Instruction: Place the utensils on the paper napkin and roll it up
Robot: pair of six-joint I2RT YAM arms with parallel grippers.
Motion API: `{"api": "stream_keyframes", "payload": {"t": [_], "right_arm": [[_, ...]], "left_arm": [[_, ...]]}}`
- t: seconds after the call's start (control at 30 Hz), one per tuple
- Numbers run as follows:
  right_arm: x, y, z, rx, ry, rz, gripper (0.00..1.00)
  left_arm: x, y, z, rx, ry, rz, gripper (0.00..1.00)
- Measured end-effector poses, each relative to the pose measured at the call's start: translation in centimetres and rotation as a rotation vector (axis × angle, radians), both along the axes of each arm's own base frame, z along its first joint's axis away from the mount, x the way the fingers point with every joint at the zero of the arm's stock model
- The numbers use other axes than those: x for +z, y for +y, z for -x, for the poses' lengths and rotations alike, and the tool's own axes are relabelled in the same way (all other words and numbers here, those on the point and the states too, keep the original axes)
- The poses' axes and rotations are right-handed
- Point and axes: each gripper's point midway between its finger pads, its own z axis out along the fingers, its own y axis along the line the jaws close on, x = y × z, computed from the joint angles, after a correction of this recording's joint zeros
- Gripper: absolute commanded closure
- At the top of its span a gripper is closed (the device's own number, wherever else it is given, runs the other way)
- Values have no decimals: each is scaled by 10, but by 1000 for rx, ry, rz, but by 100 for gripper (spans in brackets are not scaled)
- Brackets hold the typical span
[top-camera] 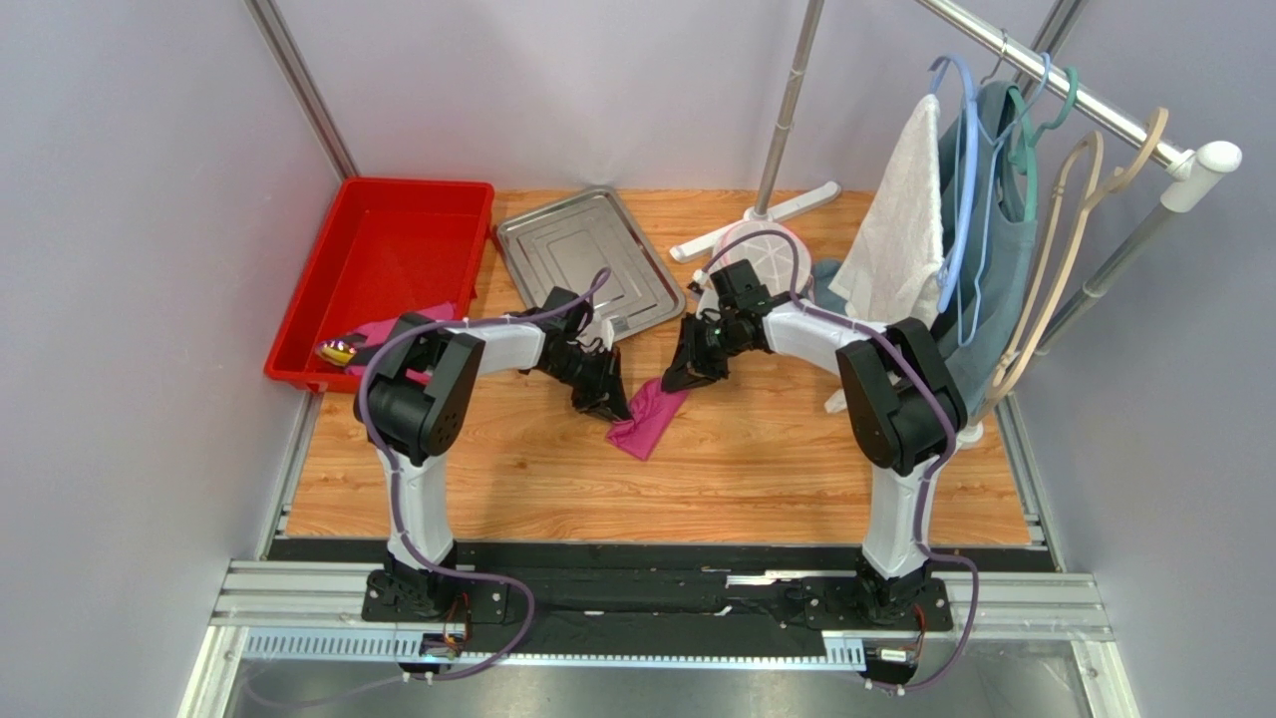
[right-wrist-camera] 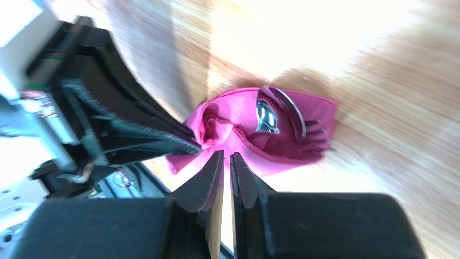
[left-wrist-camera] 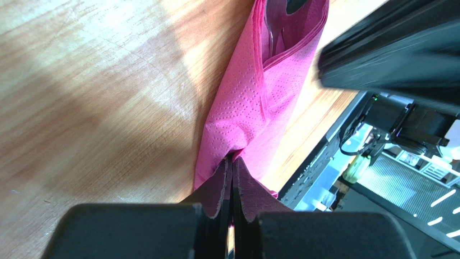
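My left gripper (left-wrist-camera: 232, 159): clenched on an edge of the thin magenta-pink paper napkin (left-wrist-camera: 254, 108).
My right gripper (right-wrist-camera: 227, 156): fingers barely parted, gripping nothing; the napkin lies just past its tips.
Cargo: slim shiny silver metal utensils (right-wrist-camera: 267, 116), inside the fold.
Long axis: diagonal, running away from my left fingers, between both grippers.
Surface: flat wooden table (top-camera: 749, 464).
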Motion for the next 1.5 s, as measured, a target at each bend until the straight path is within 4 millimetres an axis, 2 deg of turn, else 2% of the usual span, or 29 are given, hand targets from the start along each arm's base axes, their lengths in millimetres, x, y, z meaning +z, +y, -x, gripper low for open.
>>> {"api": "stream_keyframes", "payload": {"t": [0.13,0.3,0.6,0.87,1.2,1.5], "right_arm": [[11,-4,-2,-15,-1,-34,92],[10,-1,3,-10,22,-57,95],[-19,0,9,-16,89,-44,100],[-23,4,10,-14,91,-44,100],[-25,5,10,-20,89,-31,100],[-25,5,10,-21,90,-30,100]], "left_arm": [[0,0,0,-4,4,0,98],[0,0,0,-7,7,2,98],[1,0,0,-7,10,7,98],[4,-3,-1,12,27,23,98],[36,-28,-4,25,-16,137,99],[35,-43,10,15,6,197,100]]}}
